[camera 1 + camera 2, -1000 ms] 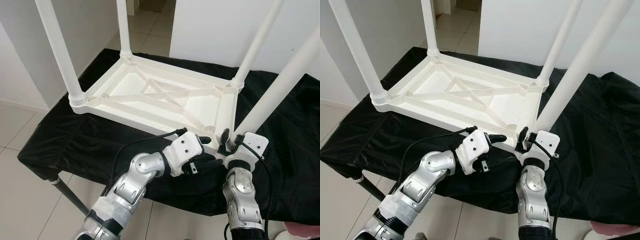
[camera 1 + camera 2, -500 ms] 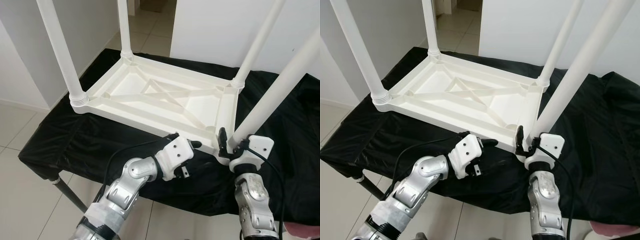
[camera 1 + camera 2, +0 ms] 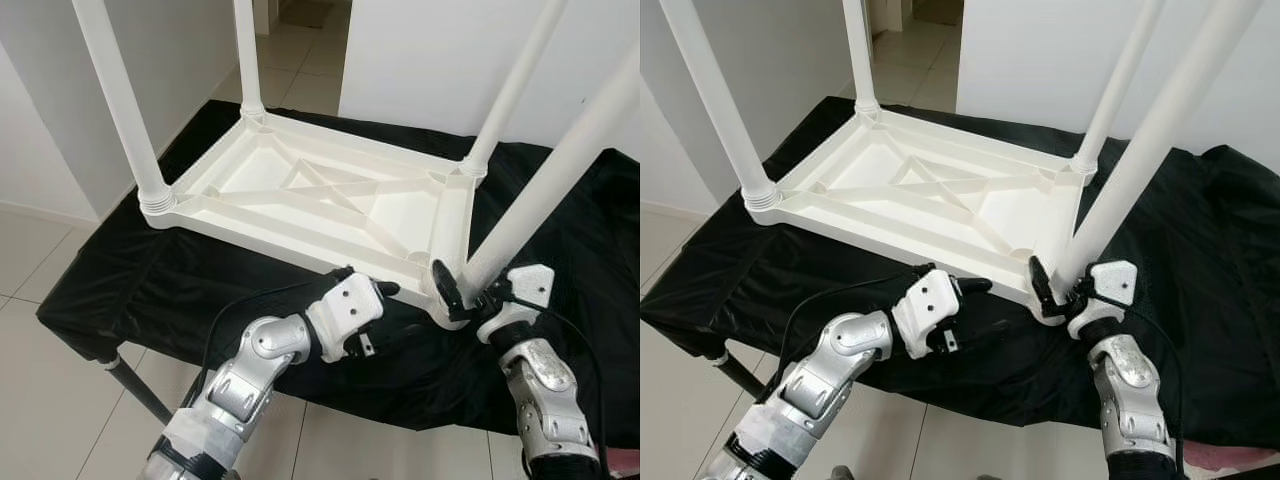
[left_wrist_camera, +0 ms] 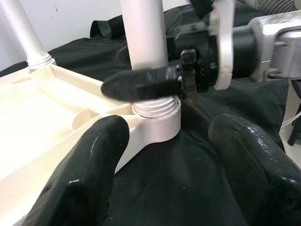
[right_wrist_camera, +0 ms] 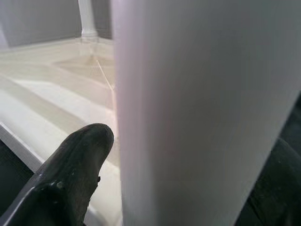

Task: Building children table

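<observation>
At the near-right leg point(image 3: 545, 190) just above its socket, the right gripper point(image 3: 462, 290) has its jaws open round the tube; in the right wrist view the leg sits between the black fingers point(image 5: 75, 174). The tabletop point(image 3: 320, 200) lies upside down on a black cloth point(image 3: 130, 290) over the table, ribs up, and it is the ref. for everything else. All 4 legs stand in its corner sockets: far-left leg point(image 3: 247, 55), near-left leg point(image 3: 120, 105), far-right leg point(image 3: 515, 85) and the near-right one. The left gripper point(image 3: 372, 300) hovers at the tabletop's near edge, just left of the near-right corner, jaws wide, holding nothing; its wrist view looks at the threaded collar point(image 4: 155, 107) of the near-right leg.

Progress, judged: nearly done. Probably only final tightening of this last leg is left, then flipping the thing upright.

Hard to tell: whether the collar is screwed fully home, since some thread shows above the socket. Leg tops are cut off by the frame. One table support point(image 3: 135, 385) shows below the cloth; the rest is hidden.
</observation>
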Motion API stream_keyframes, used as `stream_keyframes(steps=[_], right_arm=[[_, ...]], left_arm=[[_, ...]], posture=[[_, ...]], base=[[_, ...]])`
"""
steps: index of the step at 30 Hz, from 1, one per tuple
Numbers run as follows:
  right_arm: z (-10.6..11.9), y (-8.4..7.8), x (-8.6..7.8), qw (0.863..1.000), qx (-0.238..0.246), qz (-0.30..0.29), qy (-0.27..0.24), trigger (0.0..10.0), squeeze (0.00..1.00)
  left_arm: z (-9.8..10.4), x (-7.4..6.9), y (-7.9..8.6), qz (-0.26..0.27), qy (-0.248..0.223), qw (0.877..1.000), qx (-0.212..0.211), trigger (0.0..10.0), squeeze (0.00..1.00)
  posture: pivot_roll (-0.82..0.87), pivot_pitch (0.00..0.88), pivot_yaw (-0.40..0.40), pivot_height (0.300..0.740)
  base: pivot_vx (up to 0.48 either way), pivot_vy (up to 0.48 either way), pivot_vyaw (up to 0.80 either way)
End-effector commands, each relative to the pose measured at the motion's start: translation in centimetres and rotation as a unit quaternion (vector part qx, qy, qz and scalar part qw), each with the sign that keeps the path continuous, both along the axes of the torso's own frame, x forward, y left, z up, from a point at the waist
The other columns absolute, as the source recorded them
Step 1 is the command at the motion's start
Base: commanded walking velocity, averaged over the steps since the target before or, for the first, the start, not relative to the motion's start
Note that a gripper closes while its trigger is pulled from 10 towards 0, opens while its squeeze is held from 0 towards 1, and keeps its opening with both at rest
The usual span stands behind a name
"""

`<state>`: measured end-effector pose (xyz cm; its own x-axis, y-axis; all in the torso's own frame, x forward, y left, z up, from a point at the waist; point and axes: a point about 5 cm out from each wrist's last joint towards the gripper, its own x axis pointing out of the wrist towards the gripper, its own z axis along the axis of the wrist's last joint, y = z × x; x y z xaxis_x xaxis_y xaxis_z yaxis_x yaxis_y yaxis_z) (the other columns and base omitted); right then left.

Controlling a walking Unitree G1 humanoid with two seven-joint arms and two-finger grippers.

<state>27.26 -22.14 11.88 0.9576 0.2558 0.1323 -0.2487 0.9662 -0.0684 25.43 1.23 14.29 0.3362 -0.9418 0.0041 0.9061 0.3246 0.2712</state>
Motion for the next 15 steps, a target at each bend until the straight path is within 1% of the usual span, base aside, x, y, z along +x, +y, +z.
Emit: stream_keyframes(steps=[1,2,3,4,6,8,15], right_arm=[[-0.5,0.2,0.4,1.0,-0.01,0.023,0.013,10.0,0.0],[-0.7,0.6,0.8,0.999,-0.014,0.043,0.021,9.5,0.0],[-0.8,0.9,1.2,0.998,-0.018,0.058,0.024,6.1,0.0],[-0.9,1.1,1.4,0.997,-0.019,0.069,0.026,0.0,0.0],[-0.9,1.1,1.4,0.997,-0.019,0.069,0.026,0.0,0.0],[-0.9,1.2,1.6,0.996,-0.019,0.081,0.027,0.0,0.0],[-1.3,0.4,1.5,0.995,-0.014,0.094,0.035,0.0,0.0]], left_arm=[[0.0,-0.3,-0.2,-0.007,-0.003,1.0,0.003,10.0,0.0],[0.0,-0.3,-0.3,-0.009,-0.003,1.0,0.004,10.0,0.0],[0.0,-0.3,-0.3,-0.009,-0.006,1.0,0.005,10.0,0.0],[0.1,-0.2,-0.4,-0.008,-0.007,1.0,0.004,10.0,0.0],[0.1,-0.2,-0.4,-0.008,-0.007,1.0,0.004,10.0,0.0],[0.3,-0.1,-0.4,-0.005,-0.007,1.0,0.001,10.0,0.0],[0.4,-0.1,-0.4,0.003,-0.005,1.0,-0.004,10.0,0.0]], posture=[[-0.08,0.0,-0.027,0.74],[-0.08,0.0,-0.019,0.74],[-0.08,0.0,-0.019,0.74],[-0.08,0.0,-0.025,0.74],[-0.08,0.0,-0.025,0.74],[-0.07,0.0,-0.032,0.74],[-0.06,0.0,-0.044,0.74]], base=[[0.0,0.0,0.0],[0.0,0.0,0.0],[0.0,0.0,0.0],[0.0,0.0,0.0],[0.0,0.0,0.0],[0.0,0.0,0.0],[0.0,0.0,0.0]])
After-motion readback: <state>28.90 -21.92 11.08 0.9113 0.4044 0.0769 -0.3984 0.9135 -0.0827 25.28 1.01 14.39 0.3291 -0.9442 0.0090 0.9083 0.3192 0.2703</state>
